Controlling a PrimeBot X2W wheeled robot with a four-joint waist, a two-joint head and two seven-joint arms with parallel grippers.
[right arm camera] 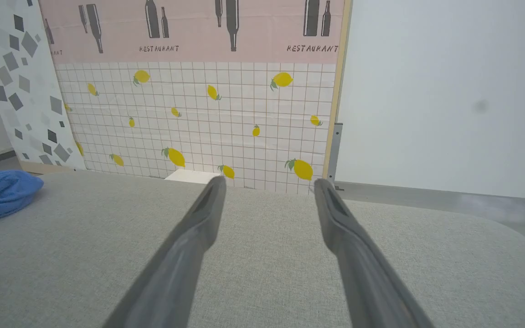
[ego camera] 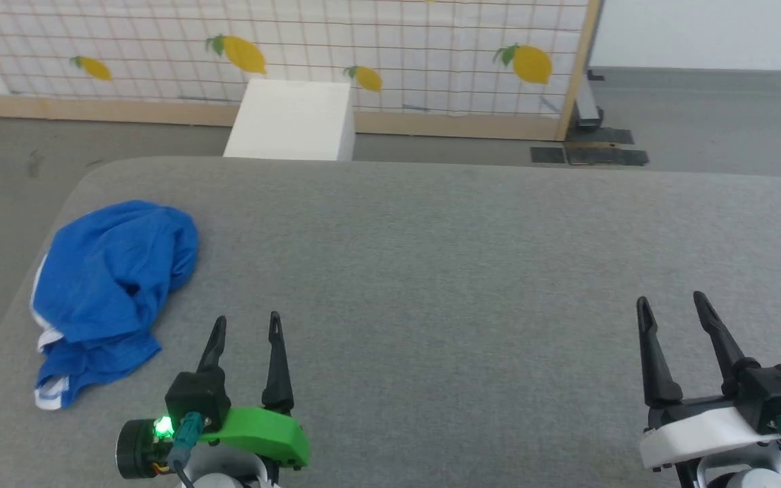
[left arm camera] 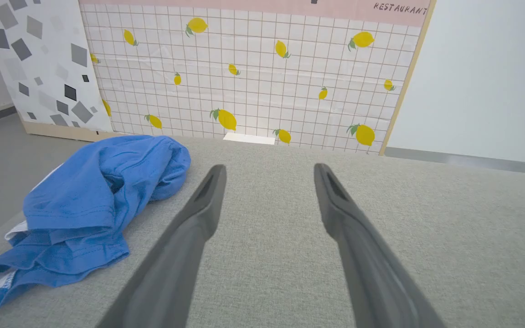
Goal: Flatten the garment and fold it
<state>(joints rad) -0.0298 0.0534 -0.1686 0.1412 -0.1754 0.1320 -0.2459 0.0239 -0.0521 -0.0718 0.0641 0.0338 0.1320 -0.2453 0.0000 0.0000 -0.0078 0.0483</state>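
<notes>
- The garment point(ego camera: 109, 285) lies bunched in a heap at the nine o'clock edge of the grey padded surface point(ego camera: 445, 271). White trim peeps out at its near end, and nothing is flattened yet.
- The left gripper point(ego camera: 247, 317) hovers just beside it with the heap at about ten o'clock from its tips, its fingers spread and holding nothing. I'd judge this the arm to start. It should reach for an outer hem or the waistband rather than the mound's middle, and pinch one layer only, so the cloth opens instead of dragging as a lump.
- The right gripper point(ego camera: 670, 298) sits well apart at the four o'clock side, its fingers likewise spread and empty. It would need to come across for a second edge, so both can draw the shorts toward the middle, away from the drop.
</notes>
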